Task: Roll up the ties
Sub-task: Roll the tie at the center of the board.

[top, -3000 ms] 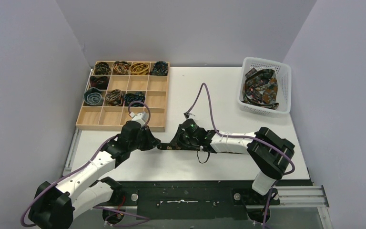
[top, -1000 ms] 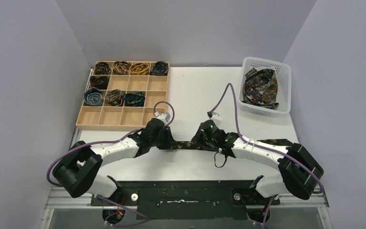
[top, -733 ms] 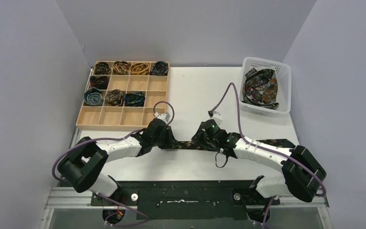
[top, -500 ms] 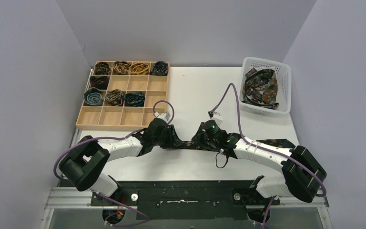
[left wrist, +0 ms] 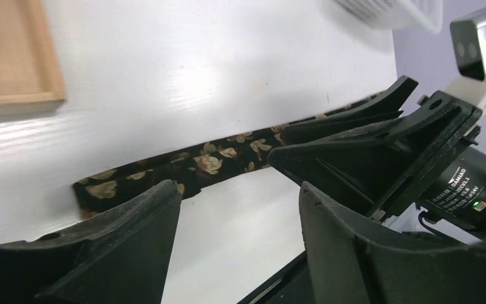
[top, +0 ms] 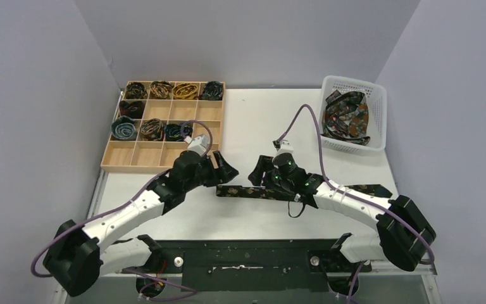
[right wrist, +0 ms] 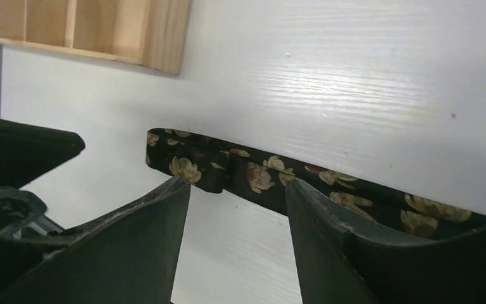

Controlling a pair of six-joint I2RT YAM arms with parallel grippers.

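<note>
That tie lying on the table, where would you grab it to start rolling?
Probably the tie by its end nearest the wooden tray, coming straight down with jaws across its narrow width. That end is folded back over itself, so the fold offers something to pinch.

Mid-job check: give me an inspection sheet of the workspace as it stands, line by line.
Surface: white table, no spills visible.
Job's things: one tie lies across the near part of the table. Eight rolled ties sit in the wooden tray, whose near row looks empty. A heap of ties fills the white basket.
Clutter: nothing seen.
Hands: left hand and right hand are both open above the tie's left end, holding nothing.
Cables: a purple cable arcs over each wrist, clear of the tie.
Surroundings: plain walls on three sides.
</note>
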